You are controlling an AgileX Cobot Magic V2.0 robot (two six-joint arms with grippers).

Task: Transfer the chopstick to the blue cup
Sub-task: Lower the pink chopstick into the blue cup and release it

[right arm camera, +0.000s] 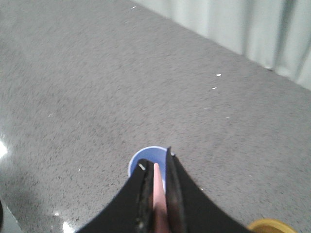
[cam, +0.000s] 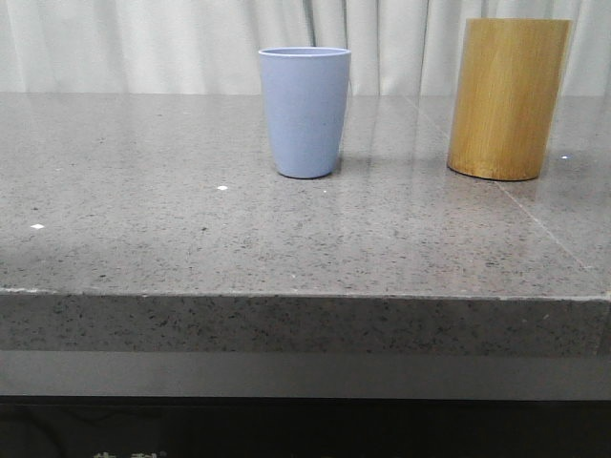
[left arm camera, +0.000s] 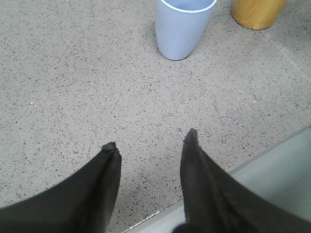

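The blue cup (cam: 305, 112) stands upright near the middle back of the stone table, and its lower wall shows in the left wrist view (left arm camera: 183, 26). Seen from above in the right wrist view, its blue rim (right arm camera: 141, 158) lies directly beneath my right gripper (right arm camera: 155, 162), which is shut on the pale pink chopstick (right arm camera: 157, 194). The stick's tip points down over the cup's mouth. My left gripper (left arm camera: 151, 141) hangs open over bare table near the front edge, well short of the cup, with nothing between its fingers.
A tall tan bamboo holder (cam: 508, 98) stands to the right of the cup; its base (left arm camera: 256, 12) and rim (right arm camera: 270, 226) show in the wrist views. The table's front edge (cam: 305, 294) runs across; white curtains hang behind.
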